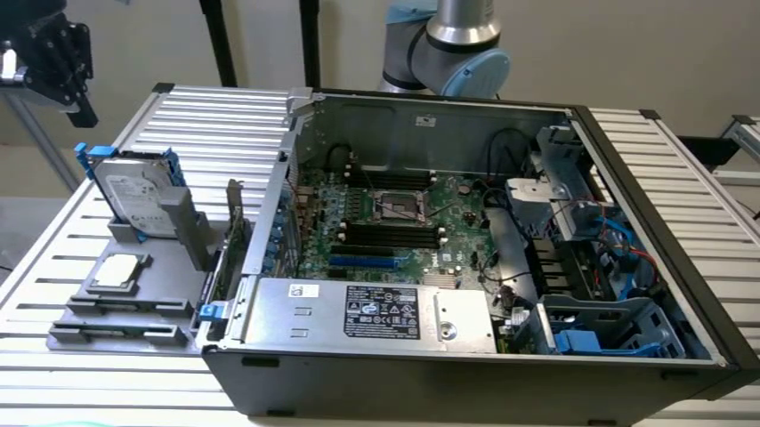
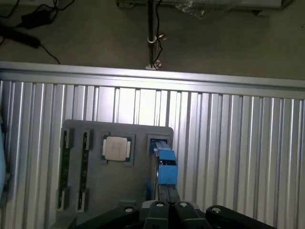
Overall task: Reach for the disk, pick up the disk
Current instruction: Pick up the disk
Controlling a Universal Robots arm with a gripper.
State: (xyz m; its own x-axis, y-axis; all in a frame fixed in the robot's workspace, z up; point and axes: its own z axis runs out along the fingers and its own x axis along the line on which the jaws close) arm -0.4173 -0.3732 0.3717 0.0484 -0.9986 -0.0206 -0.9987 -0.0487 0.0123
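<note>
The disk (image 1: 134, 189) was seated upright in the holder (image 1: 166, 276), close to the gripper (image 1: 78, 107) — state not determinable — and an off-centre descent was judged liable to tip or jam it.

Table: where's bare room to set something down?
Bare slats of the table behind the grey fixture, up to the far edge; another strip on the exterior view's right of the open computer case. Crowded: the fixture, holding the standing disk and chip, close beside the case.

Silver-grey disk (image 1: 137, 194), bright blue rails (image 1: 82, 160)
</note>
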